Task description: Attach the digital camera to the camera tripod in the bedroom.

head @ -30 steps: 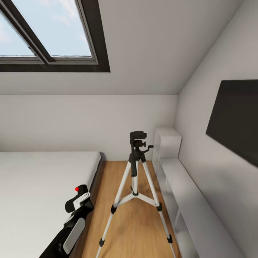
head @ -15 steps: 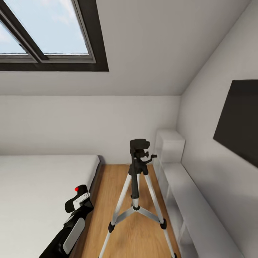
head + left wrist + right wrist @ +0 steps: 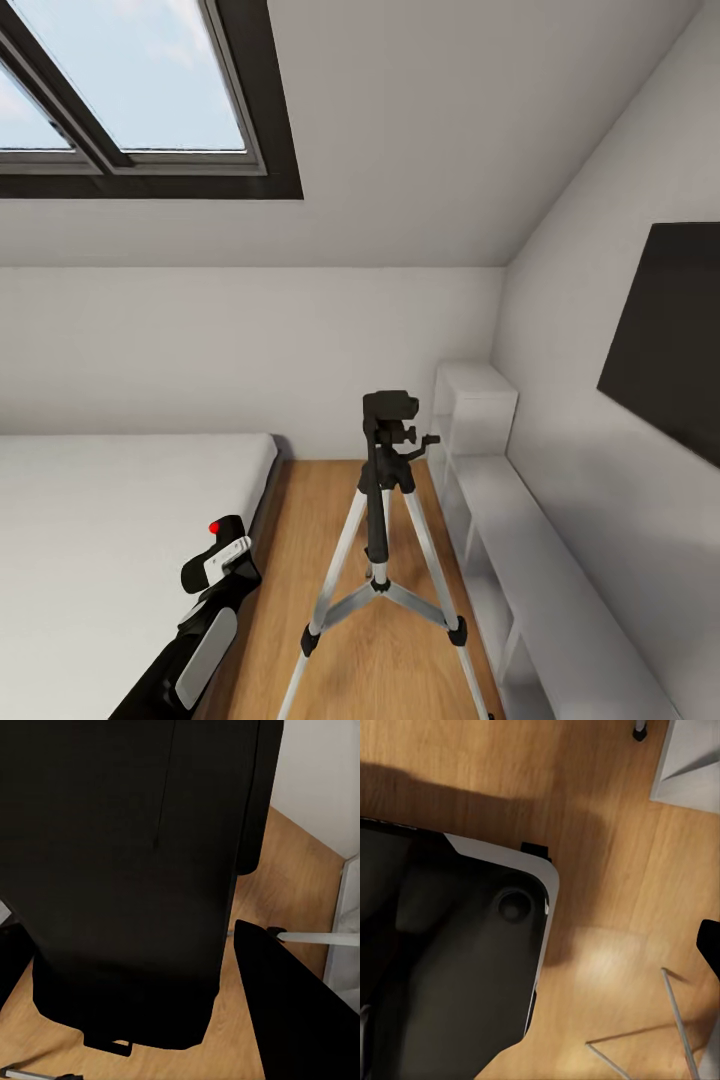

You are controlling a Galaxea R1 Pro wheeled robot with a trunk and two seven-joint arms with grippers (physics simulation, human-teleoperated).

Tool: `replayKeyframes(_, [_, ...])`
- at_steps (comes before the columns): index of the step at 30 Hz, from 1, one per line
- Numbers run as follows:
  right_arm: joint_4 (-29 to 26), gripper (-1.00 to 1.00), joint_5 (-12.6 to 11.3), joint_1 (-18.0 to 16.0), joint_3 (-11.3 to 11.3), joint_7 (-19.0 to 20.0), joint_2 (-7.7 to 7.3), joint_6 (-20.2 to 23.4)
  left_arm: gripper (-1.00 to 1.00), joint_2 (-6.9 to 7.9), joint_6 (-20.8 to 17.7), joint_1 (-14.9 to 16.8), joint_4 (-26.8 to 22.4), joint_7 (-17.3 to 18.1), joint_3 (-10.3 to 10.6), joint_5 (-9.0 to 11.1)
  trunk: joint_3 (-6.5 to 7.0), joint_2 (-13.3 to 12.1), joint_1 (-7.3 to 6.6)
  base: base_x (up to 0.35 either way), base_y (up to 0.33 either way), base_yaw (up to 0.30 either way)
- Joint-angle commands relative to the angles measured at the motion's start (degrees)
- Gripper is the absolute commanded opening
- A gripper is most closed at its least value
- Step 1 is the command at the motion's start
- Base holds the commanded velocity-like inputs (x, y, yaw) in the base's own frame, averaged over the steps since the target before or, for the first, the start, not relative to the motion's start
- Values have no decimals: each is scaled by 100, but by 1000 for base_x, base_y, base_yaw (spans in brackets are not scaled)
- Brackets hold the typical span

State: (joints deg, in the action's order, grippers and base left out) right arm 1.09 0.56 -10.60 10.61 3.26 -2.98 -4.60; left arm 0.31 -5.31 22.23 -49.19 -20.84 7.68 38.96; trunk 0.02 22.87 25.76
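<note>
Your camera tripod [image 3: 378, 520] stands at lower centre of the head view, legs spread on the light wood floor [image 3: 400, 560] of the bedroom, between the bed [image 3: 110, 540] at left and a low white shelf [image 3: 530, 560] at right. At lower left, your left gripper [image 3: 215, 560] rises holding the digital camera [image 3: 213, 552], its red dot up; in the left wrist view the camera's black body [image 3: 135, 870] looms large. Your right gripper's state cannot be told. A skylight [image 3: 130, 90] fills the upper left; a black TV [image 3: 670, 330] hangs at right.
</note>
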Motion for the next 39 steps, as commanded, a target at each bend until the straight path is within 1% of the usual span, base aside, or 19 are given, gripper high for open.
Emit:
replayKeyframes(1, [10,100,5,-4,20,15,-1,-24,-100,4,-23,1,-8,-31,15,6,-2,5,2,3,0,0])
replayKeyframes(17, [10,100,5,-4,11,22,7,-3,-100,-4,-23,1,-12,-30,15,6,-2,5,2,0,0,0])
replayKeyframes(20, [9,100,-59,-4,-30,17,7,-31,-100,-9,-32,1,-3,-32,8,9,-2,5,2,0,-65,0])
replayKeyframes(25, [8,100,-52,-4,-19,17,7,-32,-100,-3,-27,1,-3,-34,9,7,-2,5,2,0,-160,0])
replayKeyframes(39, [11,100,-9,-4,45,15,8,-24,-100,4,-23,1,-11,-34,12,6,-2,5,2,0,-15,0])
